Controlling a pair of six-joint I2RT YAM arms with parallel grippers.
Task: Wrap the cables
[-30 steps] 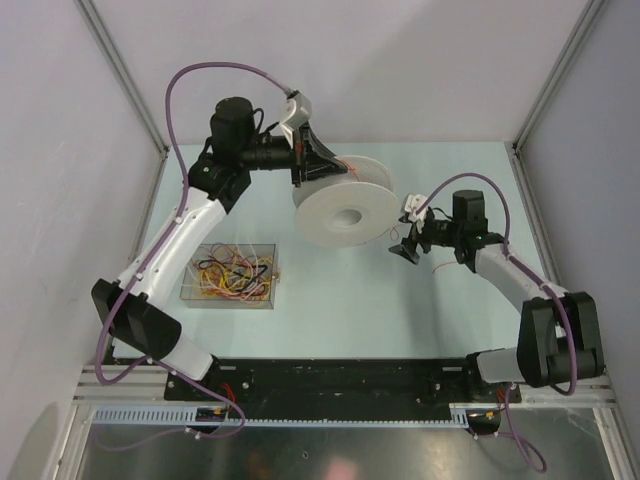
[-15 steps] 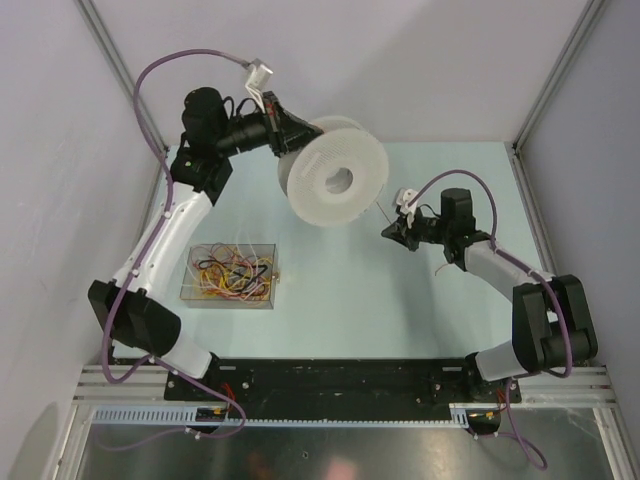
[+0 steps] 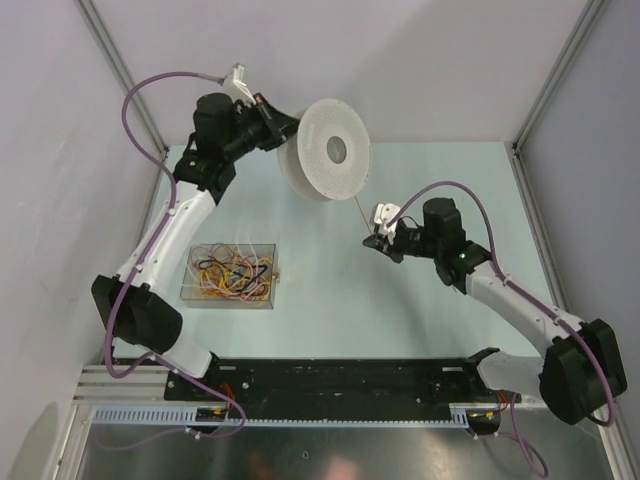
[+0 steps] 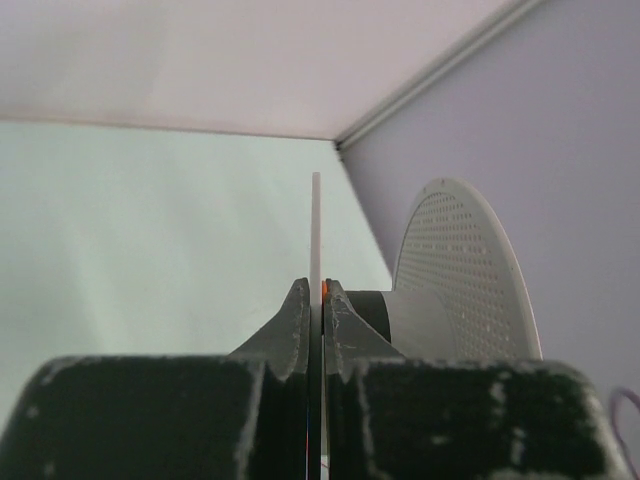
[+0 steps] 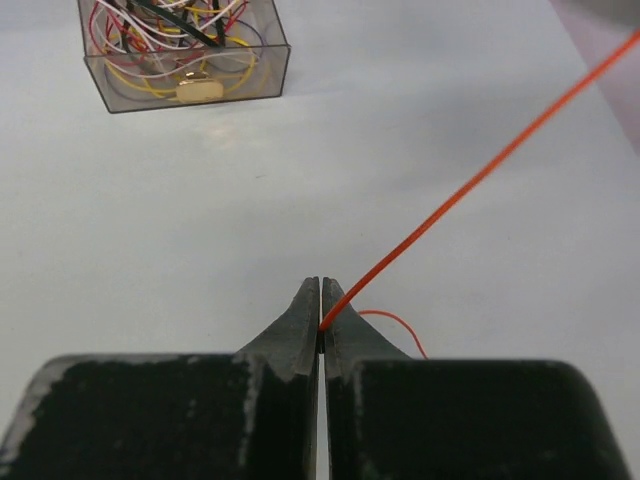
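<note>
A white perforated spool (image 3: pixel 325 150) hangs in the air at the back of the table, held by one thin flange (image 4: pixel 316 225) on which my left gripper (image 3: pixel 285 130) (image 4: pixel 317 290) is shut. The other flange (image 4: pixel 465 270) stands to the right of the jaws. A taut orange cable (image 3: pixel 361 212) (image 5: pixel 470 180) runs from the spool down to my right gripper (image 3: pixel 375 243) (image 5: pixel 320 292), which is shut on it; a short orange tail (image 5: pixel 400 325) curls out beside the right finger. More cables (image 3: pixel 230 272) (image 5: pixel 170 40), yellow, red, white and black, lie tangled in a clear box.
The clear plastic box (image 3: pixel 272 283) (image 5: pixel 284 60) sits on the pale table left of centre, below the left arm. Grey enclosure walls with metal corner posts (image 3: pixel 120 75) close in the back and both sides. Purple hoses loop over each arm.
My left arm has swung the spool back and to the left, turning its flat face upward. My right gripper has shut on the orange cable and moved left, drawing it taut.
</note>
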